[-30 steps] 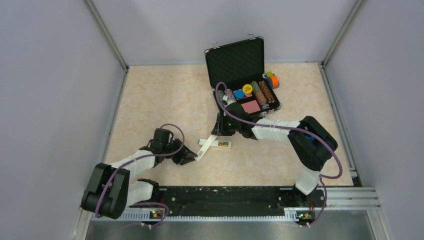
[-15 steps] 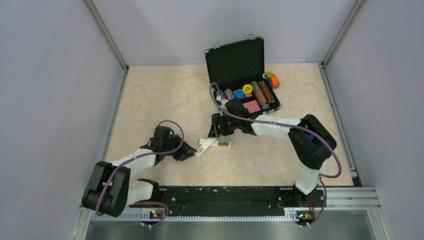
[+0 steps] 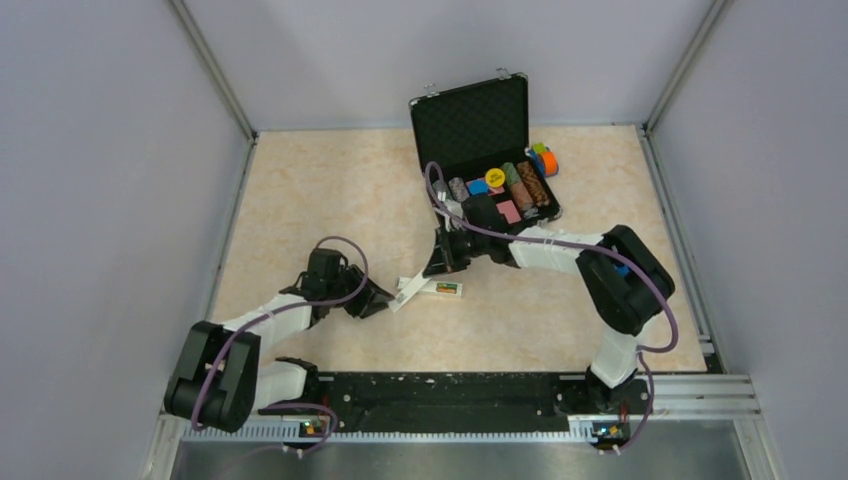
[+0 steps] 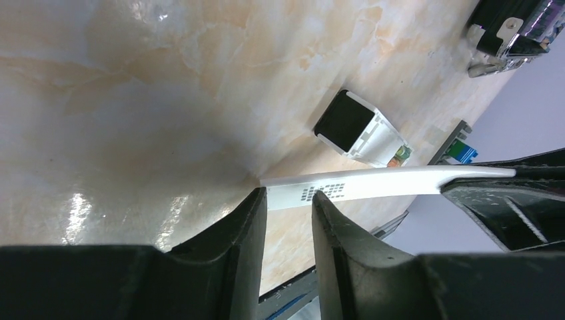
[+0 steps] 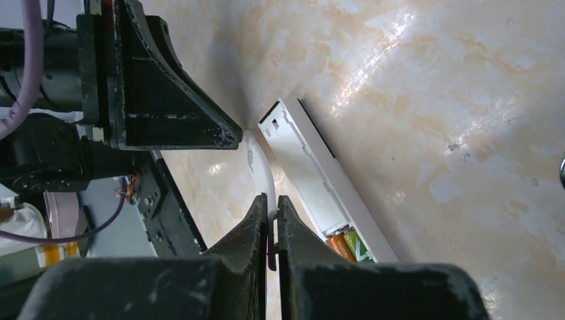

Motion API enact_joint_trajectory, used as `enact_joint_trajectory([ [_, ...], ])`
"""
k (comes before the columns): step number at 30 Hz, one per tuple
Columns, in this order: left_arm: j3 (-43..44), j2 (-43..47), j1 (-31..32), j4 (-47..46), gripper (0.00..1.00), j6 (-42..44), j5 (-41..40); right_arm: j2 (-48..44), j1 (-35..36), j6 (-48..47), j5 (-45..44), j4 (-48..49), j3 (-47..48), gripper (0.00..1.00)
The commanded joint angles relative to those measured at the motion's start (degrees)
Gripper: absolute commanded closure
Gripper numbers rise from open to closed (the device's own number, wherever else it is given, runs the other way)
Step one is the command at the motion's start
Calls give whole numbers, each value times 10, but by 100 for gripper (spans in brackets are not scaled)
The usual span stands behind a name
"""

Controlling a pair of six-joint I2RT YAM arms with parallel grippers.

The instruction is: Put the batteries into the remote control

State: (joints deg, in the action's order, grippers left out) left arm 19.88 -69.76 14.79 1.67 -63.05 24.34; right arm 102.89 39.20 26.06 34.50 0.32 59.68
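Note:
The white remote control [image 3: 446,288] lies on the table with its battery bay open; it also shows in the right wrist view [image 5: 313,177] and the left wrist view [image 4: 360,130]. The brownish-red battery [image 5: 340,245] and the green battery [image 5: 357,248] sit side by side in the bay's end. My right gripper [image 3: 440,265] [image 5: 270,201] is shut on one end of a thin white cover strip [image 5: 258,163] [image 4: 390,181] [image 3: 408,290]. My left gripper [image 3: 377,298] [image 4: 288,197] is open, its fingertips [image 4: 256,203] at the strip's other end.
An open black case [image 3: 470,120] stands behind the right gripper, with poker chips and a pink pad inside. Orange, green and blue pieces [image 3: 545,158] lie beside its right side. Grey walls enclose the table; a metal rail [image 3: 480,395] runs along the near edge.
My right gripper has just closed on the strip. My left gripper has moved slightly away from the near edge, and the strip's near end shifted with it.

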Motion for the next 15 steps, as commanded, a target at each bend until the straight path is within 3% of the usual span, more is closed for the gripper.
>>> enact_joint_trajectory([
  [1,32,26,3,19,61,21,-13,-32,-9,32,-9,72,-47,100],
  [6,82,90,2,88,47,68,-37,-127,-20,126,-36,176,-154,100],
  [10,137,134,2,150,43,128,-86,-218,-21,212,-105,262,-251,100],
  [15,149,138,2,118,43,167,-98,-270,-16,345,-207,433,-364,100],
])
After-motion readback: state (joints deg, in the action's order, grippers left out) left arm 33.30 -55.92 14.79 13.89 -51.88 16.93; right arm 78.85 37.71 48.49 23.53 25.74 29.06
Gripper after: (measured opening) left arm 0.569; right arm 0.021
